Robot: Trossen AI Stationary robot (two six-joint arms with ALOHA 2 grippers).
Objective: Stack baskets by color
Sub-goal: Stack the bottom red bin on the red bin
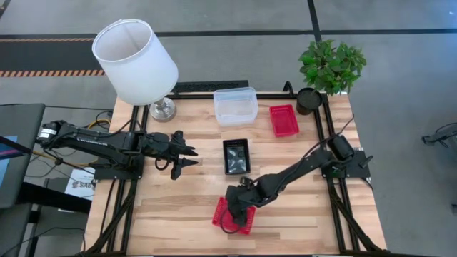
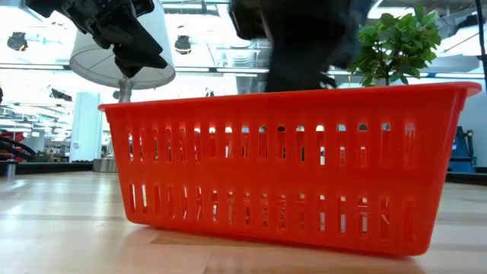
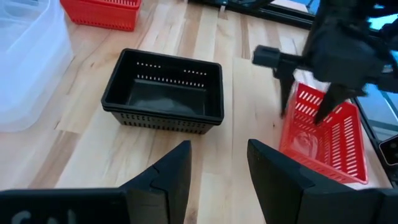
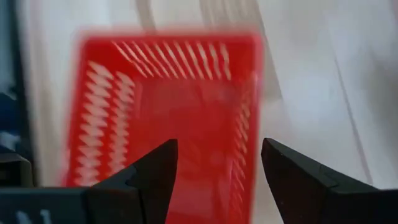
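A red mesh basket (image 1: 232,218) (image 2: 289,167) (image 3: 326,140) (image 4: 161,106) rests flat on its bottom near the table's front edge. My right gripper (image 1: 237,205) (image 4: 217,146) hangs open over its far end, pointing steeply down. One finger (image 3: 283,93) is outside a side wall (image 4: 249,118) and the other (image 3: 328,111) is over the inside. A stack of black baskets (image 1: 236,155) (image 3: 165,93) sits mid-table. Clear baskets (image 1: 235,106) and another red basket (image 1: 284,120) stand at the back. My left gripper (image 1: 187,157) (image 3: 219,146) waits open, left of the black stack.
A white-shaded lamp (image 1: 136,61) stands at the back left corner. A potted plant (image 1: 325,71) in a round black pot stands at the back right. Bare wood lies between the black stack and the front red basket, and along the front left.
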